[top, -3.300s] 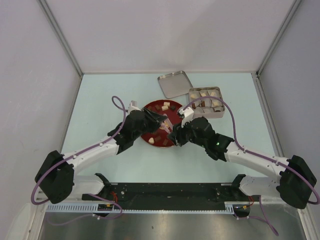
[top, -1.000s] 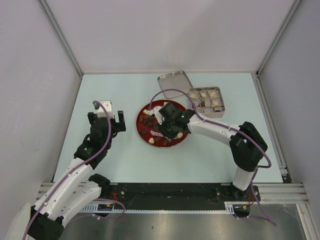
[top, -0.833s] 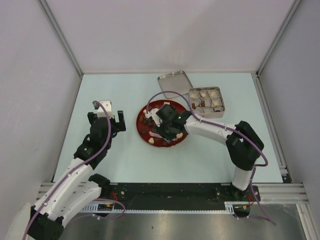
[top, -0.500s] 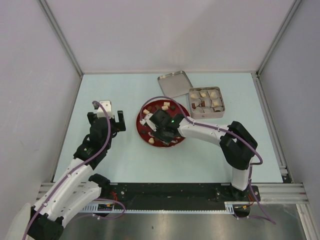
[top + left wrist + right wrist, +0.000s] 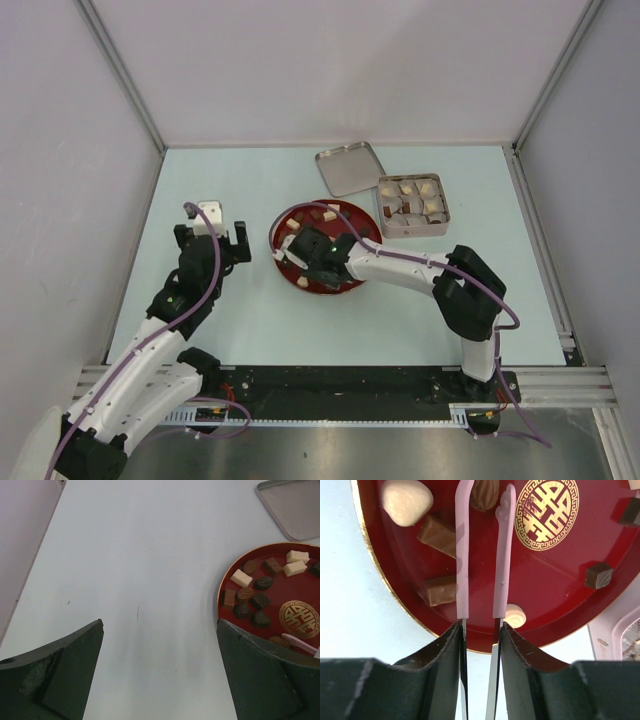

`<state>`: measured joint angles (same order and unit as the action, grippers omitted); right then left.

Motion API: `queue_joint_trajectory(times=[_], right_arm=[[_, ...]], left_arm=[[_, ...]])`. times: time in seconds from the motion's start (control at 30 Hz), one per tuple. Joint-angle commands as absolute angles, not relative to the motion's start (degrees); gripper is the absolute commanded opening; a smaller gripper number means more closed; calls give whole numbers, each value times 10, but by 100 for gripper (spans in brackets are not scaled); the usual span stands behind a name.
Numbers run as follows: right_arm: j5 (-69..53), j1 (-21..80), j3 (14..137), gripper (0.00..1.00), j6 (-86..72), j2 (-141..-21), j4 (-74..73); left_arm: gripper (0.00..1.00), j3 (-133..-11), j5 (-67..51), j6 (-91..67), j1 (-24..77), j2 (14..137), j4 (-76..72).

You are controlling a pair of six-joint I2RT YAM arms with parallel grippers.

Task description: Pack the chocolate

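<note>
Pink tongs (image 5: 462, 555) hang over a red plate (image 5: 555, 580) near a tin (image 5: 415, 232) and lid (image 5: 350, 168).

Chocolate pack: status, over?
Left gripper open, beside red plate. Right gripper closing on pink tongs, tips flanking oval chocolate. Tin unobstructed.

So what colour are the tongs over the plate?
Pale pink; the tongs show best in the right wrist view.

Top overhead; wrists near, seemingly downward; share plate (image 5: 555, 580)
</note>
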<state>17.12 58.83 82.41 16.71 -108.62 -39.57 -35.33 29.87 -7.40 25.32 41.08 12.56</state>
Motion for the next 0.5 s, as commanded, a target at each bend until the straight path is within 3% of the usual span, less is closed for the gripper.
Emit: queue_joint_trajectory(times=[0.0, 0.27, 0.47], right_arm=[[208, 596, 856, 36, 188, -1093, -406], [223, 598, 860, 15, 191, -1085, -411], [222, 581, 851, 6, 177, -1056, -422]], left_arm=[[100, -349, 306, -60, 250, 401, 108], [100, -349, 309, -60, 250, 396, 108], [100, -348, 312, -60, 250, 396, 108]])
